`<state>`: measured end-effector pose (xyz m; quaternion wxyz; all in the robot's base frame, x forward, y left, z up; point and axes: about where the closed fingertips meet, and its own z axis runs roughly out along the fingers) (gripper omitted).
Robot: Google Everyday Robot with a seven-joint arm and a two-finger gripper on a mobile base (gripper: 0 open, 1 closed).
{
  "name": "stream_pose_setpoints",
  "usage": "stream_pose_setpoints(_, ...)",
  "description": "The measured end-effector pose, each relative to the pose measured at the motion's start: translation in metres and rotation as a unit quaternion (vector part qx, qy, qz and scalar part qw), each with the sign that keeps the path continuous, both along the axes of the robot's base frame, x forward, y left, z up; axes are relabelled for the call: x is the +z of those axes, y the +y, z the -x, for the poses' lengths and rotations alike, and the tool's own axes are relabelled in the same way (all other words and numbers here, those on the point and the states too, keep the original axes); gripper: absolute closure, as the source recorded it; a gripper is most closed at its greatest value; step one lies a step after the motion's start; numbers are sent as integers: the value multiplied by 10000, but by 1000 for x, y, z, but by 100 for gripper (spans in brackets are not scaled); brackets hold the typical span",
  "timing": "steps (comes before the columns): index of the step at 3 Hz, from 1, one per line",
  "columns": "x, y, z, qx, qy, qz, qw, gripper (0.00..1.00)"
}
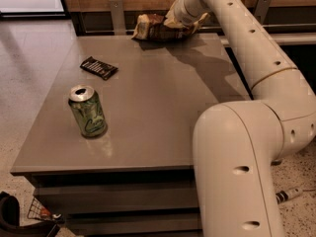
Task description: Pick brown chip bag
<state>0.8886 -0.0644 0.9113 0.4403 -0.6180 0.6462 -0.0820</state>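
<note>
The brown chip bag (152, 27), crinkly with a dark brown middle and pale yellow ends, is at the far edge of the grey table (158, 98). My gripper (183, 26) comes in from the right at the end of the white arm (232, 28) and is shut on the bag's middle. The bag hangs just above the tabletop and casts a shadow beneath it. The wrist and the bag hide the fingertips.
A green can (88, 111) stands upright near the table's front left. A small flat black wrapped bar (99, 67) lies at the left, further back. A wall with metal brackets (117, 15) runs behind the table. My arm's large lower segments (237, 167) fill the right foreground.
</note>
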Motion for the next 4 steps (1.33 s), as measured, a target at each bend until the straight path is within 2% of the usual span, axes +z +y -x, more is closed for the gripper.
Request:
stream_pose_setpoints(2,87,-14,29,-61,-495,475,9976,100)
stream_pose_setpoints(4,165,-24,71,-278,-1088,810,9904,100)
